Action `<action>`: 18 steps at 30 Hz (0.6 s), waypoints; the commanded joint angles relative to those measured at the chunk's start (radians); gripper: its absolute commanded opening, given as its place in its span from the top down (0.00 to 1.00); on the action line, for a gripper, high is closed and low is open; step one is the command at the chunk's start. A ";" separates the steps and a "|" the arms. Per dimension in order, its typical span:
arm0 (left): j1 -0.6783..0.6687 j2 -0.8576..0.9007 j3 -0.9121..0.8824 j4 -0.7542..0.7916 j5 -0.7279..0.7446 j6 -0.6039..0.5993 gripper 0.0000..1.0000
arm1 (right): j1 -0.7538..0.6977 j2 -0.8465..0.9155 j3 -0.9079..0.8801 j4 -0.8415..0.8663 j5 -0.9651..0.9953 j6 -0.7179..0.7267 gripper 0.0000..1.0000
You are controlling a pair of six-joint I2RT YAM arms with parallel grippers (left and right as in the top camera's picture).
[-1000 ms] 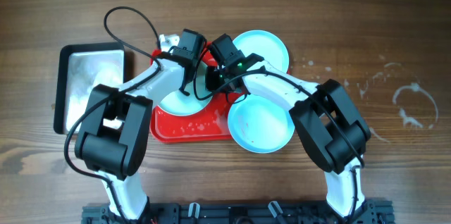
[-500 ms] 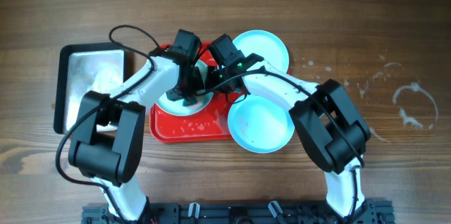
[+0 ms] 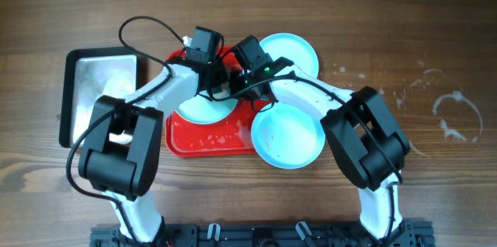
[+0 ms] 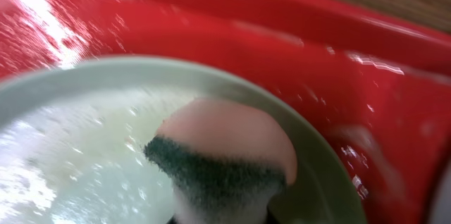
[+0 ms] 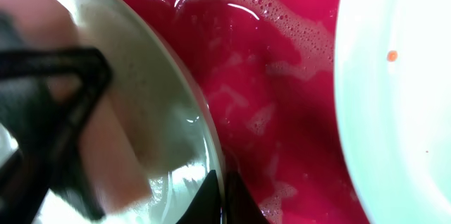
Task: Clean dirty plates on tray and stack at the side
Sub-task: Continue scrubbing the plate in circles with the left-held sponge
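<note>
One turquoise plate (image 3: 200,109) lies on the red tray (image 3: 210,140), wet and soapy. My left gripper (image 3: 213,90) is shut on a pink sponge with a green scouring face (image 4: 225,155) and presses it on this plate (image 4: 77,146) near its rim. My right gripper (image 3: 237,90) is shut on the same plate's rim (image 5: 204,132); its fingertips (image 5: 210,190) pinch the edge. Two more plates lie at the tray's right: one far (image 3: 293,54), one near (image 3: 287,138). The far one shows in the right wrist view (image 5: 402,104).
A silver metal pan with a dark rim (image 3: 101,92) stands left of the tray. Soapy water pools on the tray floor (image 5: 282,90). White dried marks (image 3: 458,115) show on the wooden table at the right.
My left gripper has swept the sponge over the plate, first towards its middle, then back towards its far right rim. My right gripper has kept its hold and place.
</note>
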 commanded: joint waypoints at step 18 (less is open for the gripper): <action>-0.012 0.049 -0.027 -0.348 0.111 -0.097 0.96 | 0.032 0.038 -0.011 0.004 -0.030 -0.015 0.96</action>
